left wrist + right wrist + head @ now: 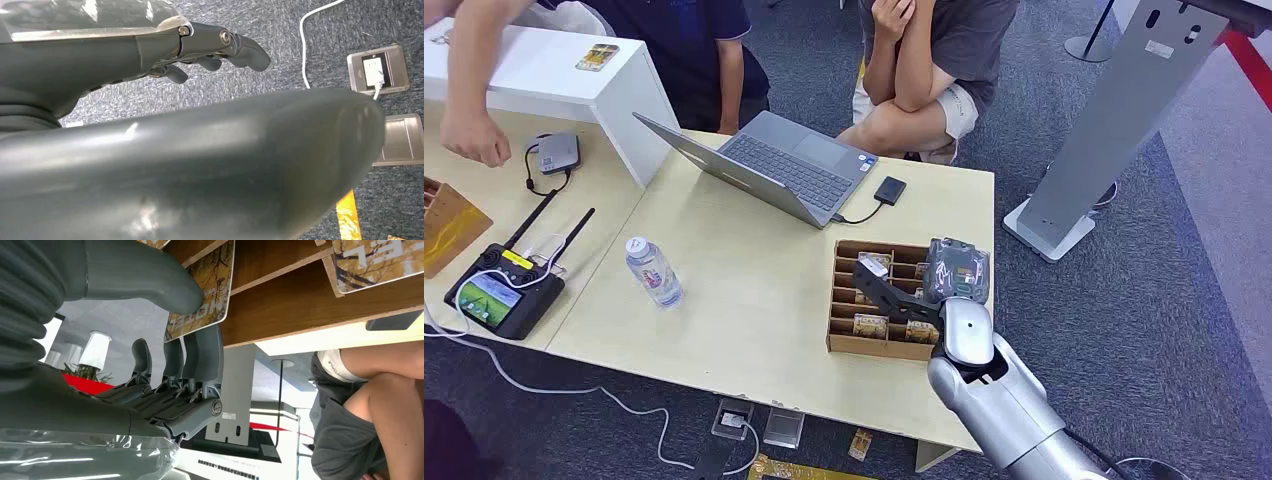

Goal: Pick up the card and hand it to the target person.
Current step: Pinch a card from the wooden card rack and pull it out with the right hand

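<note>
A brown cardboard box (pixel 848 343) with slots of several cards sits at the table's near right. My right hand (pixel 921 285) reaches into it from above. In the right wrist view a patterned card (pixel 202 290) stands in its slot (pixel 300 300), pinched between the thick thumb (pixel 145 282) and the dark fingers (pixel 202 352). Another card (pixel 380 262) stands in the slot beside it. My left hand (pixel 215 47) hangs over the carpet with nothing in it, its fingers loosely apart. Two people are behind the table: one in a grey shirt (pixel 944 50) sitting and one in dark blue (pixel 694 50).
An open laptop (pixel 769 165) with a small black drive (pixel 890 190) lies behind the box. A water bottle (pixel 653 271) stands mid-table, and a screen controller (pixel 504 290) lies at the left. A grey stand (pixel 1114 120) rises on the right. A floor socket (pixel 377 70) is set in the carpet.
</note>
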{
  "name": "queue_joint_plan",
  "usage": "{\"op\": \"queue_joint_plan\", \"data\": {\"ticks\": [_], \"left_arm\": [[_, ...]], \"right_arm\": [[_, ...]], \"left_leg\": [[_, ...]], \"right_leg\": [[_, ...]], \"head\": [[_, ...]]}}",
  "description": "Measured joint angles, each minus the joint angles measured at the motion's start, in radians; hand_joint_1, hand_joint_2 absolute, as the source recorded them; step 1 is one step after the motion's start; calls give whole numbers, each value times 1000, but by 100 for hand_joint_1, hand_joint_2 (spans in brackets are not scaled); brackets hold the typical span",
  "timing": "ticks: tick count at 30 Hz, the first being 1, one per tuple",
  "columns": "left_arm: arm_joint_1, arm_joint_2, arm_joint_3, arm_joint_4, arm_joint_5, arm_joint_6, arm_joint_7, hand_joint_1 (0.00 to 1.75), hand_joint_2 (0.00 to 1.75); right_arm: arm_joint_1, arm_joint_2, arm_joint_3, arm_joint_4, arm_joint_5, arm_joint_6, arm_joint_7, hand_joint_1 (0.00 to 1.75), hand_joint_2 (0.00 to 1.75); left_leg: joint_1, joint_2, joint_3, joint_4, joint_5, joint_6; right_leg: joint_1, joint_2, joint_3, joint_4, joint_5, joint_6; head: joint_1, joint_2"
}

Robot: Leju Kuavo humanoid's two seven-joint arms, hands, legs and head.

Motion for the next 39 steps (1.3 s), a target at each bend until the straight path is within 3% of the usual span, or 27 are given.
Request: {"op": "queue_joint_plan", "data": {"ticks": [11,18,24,39], "left_arm": [[0,0,4,2,-4,3,0,0,0],[0,0,13,3,-6,3,0,0,0],[1,-2,21,3,-6,3,-3,0,0],[2,-4,36,8,-6,13,-3,0,0]], "right_arm": [[-1,1,3,2,-5,0,-4,174,175],[0,6,3,-3,-14,-9,-11,174,175],[7,5,3,-33,-13,-14,-11,158,175],[10,-22,0,-215,-38,10,-19,161,175]], "left_leg": [[0,0,0,0,0,0],[0,0,1,0,0,0],[0,0,0,0,0,0],[0,0,-1,0,0,0]], "right_leg": [[0,0,0,0,0,0],[0,0,0,0,0,0],[0,0,0,0,0,0],[0,0,-1,0,0,0]], "head": [[0,0],[0,0],[0,0],[0,0]]}}
